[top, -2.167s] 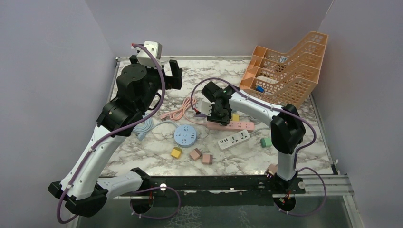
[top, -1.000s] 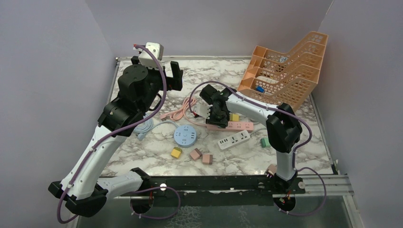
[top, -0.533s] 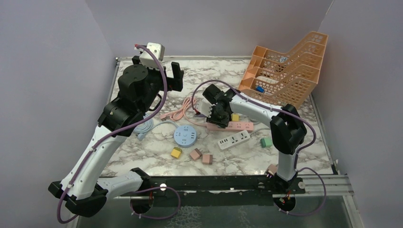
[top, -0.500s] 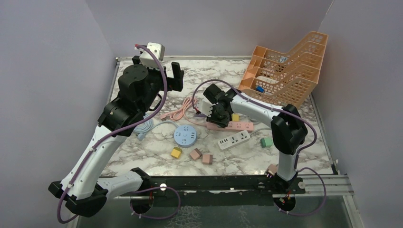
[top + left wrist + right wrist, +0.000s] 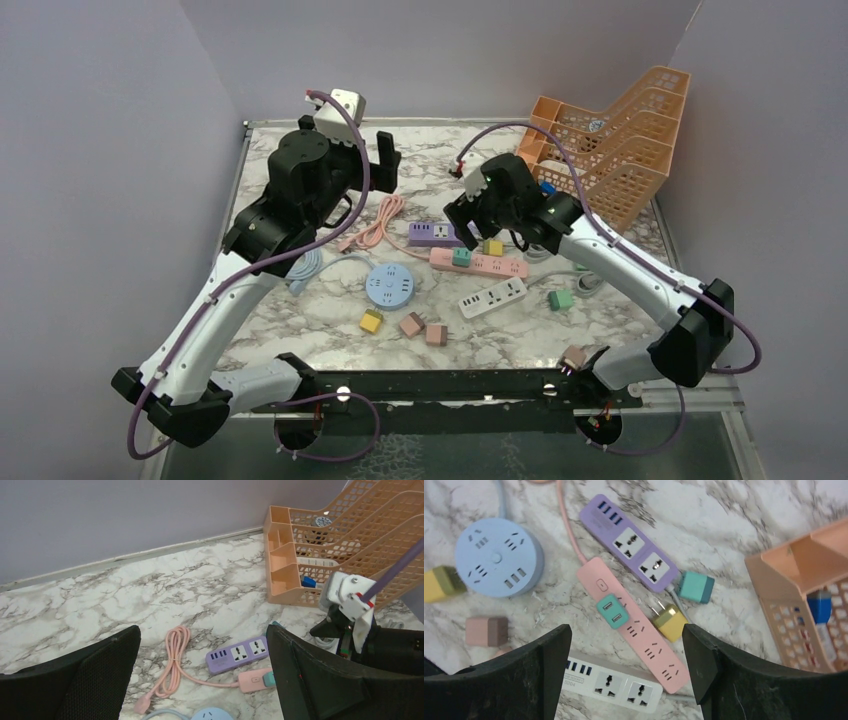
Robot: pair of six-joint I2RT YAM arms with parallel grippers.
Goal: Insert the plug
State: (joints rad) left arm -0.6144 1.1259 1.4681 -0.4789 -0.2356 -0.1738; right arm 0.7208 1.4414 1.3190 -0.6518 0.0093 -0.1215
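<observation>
nearest the bases, the flat white plastic power strip point(image 5: 611, 682) lay just beside the long pink plastic power strip point(image 5: 644, 650). the small teal square plug point(image 5: 612, 611) sat on that pink strip near its switch end — whether fully seated could not be told from above. if only half in, an off-centre press would likely tilt it, or skid the loose strip into the small yellow plastic plug point(image 5: 670, 621) just beside its far edge. the right gripper point(image 5: 624, 630) hung directly above the teal plug, jaws spread wide, empty. farther off, the left gripper point(image 5: 202, 630) hovered — also wide open, holding nothing.
</observation>
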